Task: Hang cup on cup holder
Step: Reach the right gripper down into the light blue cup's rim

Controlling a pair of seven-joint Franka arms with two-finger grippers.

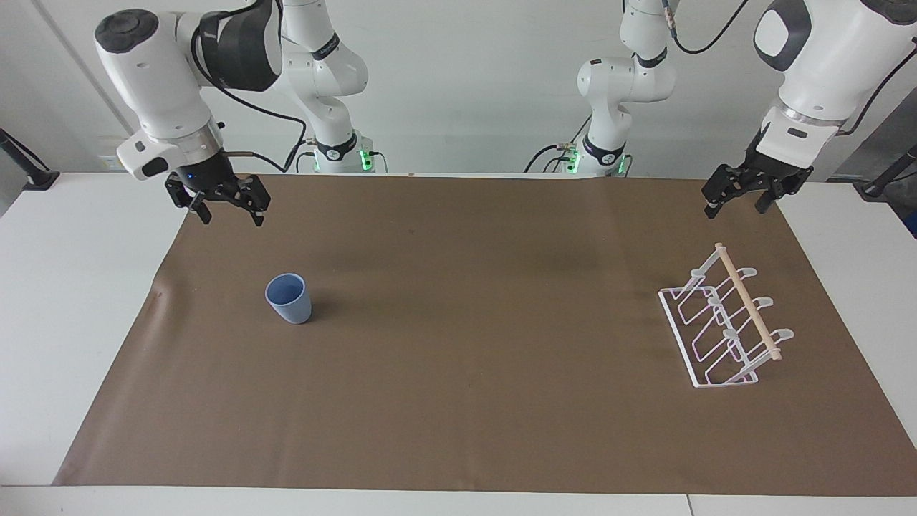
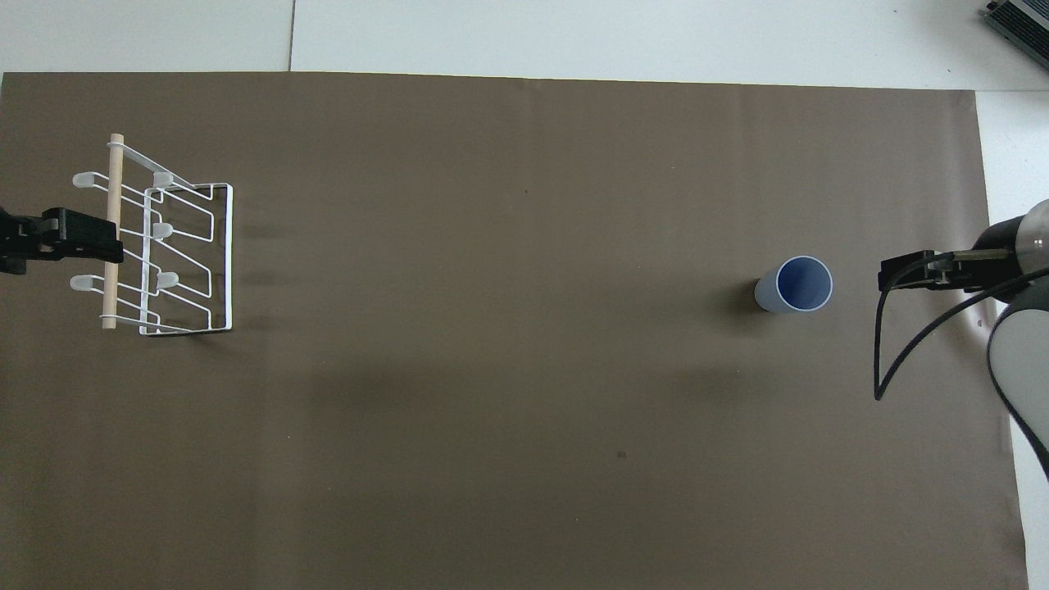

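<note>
You are looking at a brown paper mat that is covering most of a white table, leaving bare white margins showing along its edges. The mat is lying flat for the most part, though it is wrinkling a little at its edge toward the right arm's end of the table. A grey device is just peeking into the corner of the overhead view; what it is cannot be told.
</note>
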